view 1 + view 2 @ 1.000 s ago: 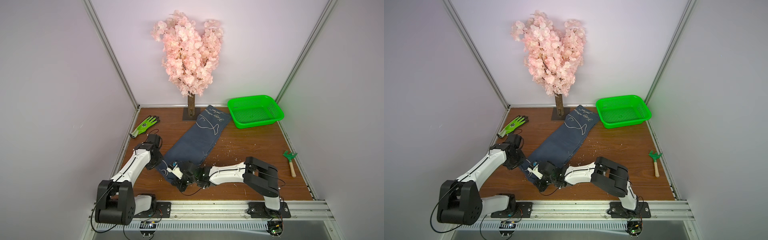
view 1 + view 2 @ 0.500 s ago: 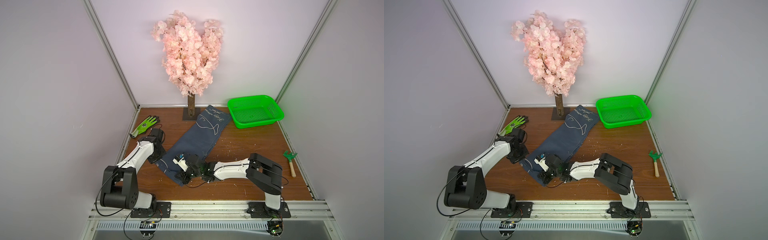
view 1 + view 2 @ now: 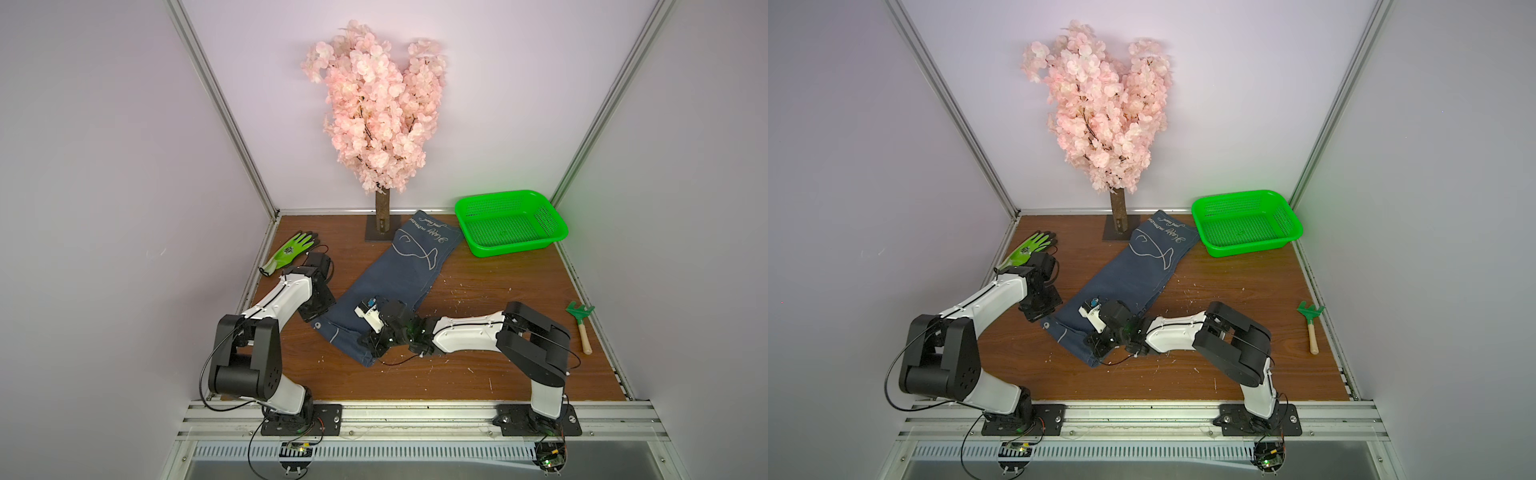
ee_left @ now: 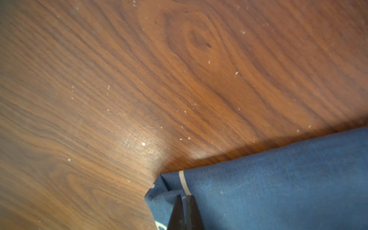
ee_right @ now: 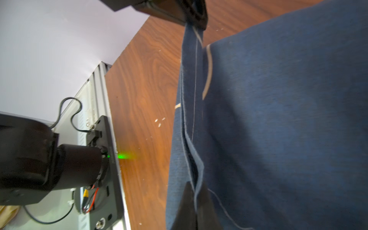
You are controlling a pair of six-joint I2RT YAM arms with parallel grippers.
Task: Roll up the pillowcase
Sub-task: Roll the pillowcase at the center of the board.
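Observation:
The navy pillowcase point(image 3: 399, 270) point(image 3: 1133, 270), printed with a white fish outline, lies flat and slanted from the tree's base toward the table's front. My left gripper point(image 3: 319, 321) point(image 3: 1045, 321) is shut on its near left corner; the left wrist view shows the black tips point(image 4: 185, 196) pinching a fold of the blue cloth point(image 4: 278, 179). My right gripper point(image 3: 370, 345) point(image 3: 1097, 347) is shut on the near hem at the right corner. In the right wrist view its tips point(image 5: 196, 191) clamp the seam of the cloth point(image 5: 278, 119), and the hem between the two grippers is raised.
A green basket point(image 3: 511, 222) stands at the back right, touching the pillowcase's far corner. An artificial pink blossom tree point(image 3: 378, 116) rises at the back middle. A lime-green glove point(image 3: 291, 249) lies back left by the left arm. A small green rake point(image 3: 582, 324) rests by the right edge.
The left gripper has shut on the pillowcase's near left corner. The right gripper has drawn the near hem a little away from the table's front. The left arm's elbow has sunk.

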